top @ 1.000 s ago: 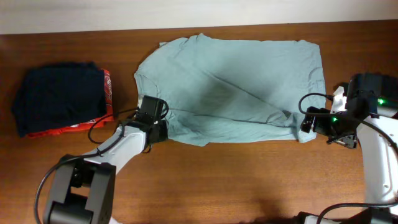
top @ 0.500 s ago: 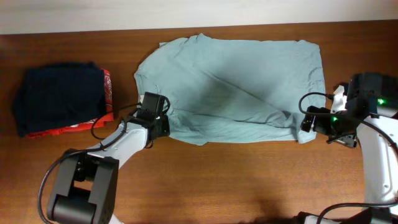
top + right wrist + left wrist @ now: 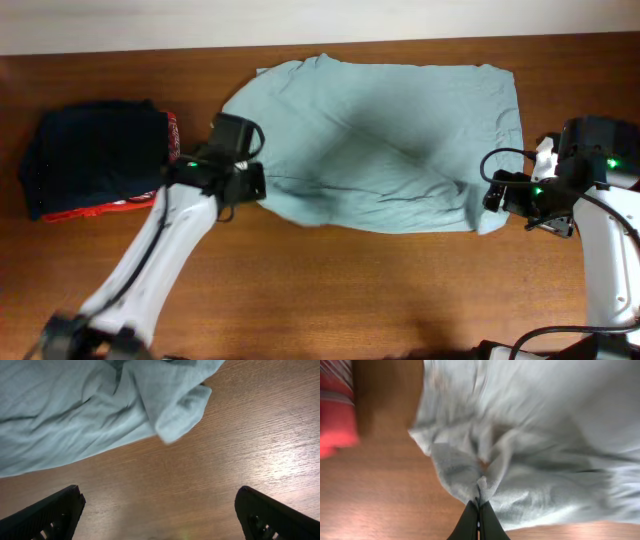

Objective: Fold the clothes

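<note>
T-shirt [image 3: 390,130] lies spread on table [image 3: 400,290], left gripper [image 3: 479,505] pinching its near-left hem to start fold 1, right gripper [image 3: 160,510] wide open, empty, probably needs near-right corner next.

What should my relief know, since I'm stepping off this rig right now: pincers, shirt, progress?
Left pincer: shut on the T-shirt at its near-left edge, cloth bunched at the tips.
Right pincer: open, over bare table beside the shirt's near-right corner, holding nothing.
T-shirt lies spread mid-table; folded pile sits off to its left.
Done: one grasp. Left: every fold.
</note>
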Controlling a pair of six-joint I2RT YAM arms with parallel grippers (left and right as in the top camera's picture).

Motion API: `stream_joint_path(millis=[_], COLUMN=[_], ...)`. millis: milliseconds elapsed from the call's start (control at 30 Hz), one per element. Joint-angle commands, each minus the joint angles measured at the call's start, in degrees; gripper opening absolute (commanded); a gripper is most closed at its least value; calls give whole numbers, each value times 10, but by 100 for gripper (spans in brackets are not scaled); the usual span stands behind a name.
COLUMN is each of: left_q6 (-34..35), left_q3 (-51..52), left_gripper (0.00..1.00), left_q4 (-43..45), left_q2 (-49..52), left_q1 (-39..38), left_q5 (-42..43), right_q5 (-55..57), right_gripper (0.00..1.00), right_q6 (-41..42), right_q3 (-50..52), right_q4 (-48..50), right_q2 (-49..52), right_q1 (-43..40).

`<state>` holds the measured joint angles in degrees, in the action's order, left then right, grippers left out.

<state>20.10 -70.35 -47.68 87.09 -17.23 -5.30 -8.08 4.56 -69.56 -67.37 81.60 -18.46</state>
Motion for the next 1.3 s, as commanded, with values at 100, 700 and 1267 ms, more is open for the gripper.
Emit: stream_joint_path(millis=[100, 700, 1267], left_q6=[-5, -5, -5], left_q3=[-12, -12, -12], left_gripper=[0, 0, 0], left_q4=[-33, -17, -12], left_q2=[-46, -45, -45], left_q1=[1, 1, 1], left_q5=[3, 3, 3], right_q5=[-18, -49, 54], right_gripper=[100, 92, 73], right_q6=[4, 46, 115], right_q3=[35, 214, 257], right_q4=[8, 151, 253], right_q2=[-3, 32, 33], right_q1=[-3, -3, -3])
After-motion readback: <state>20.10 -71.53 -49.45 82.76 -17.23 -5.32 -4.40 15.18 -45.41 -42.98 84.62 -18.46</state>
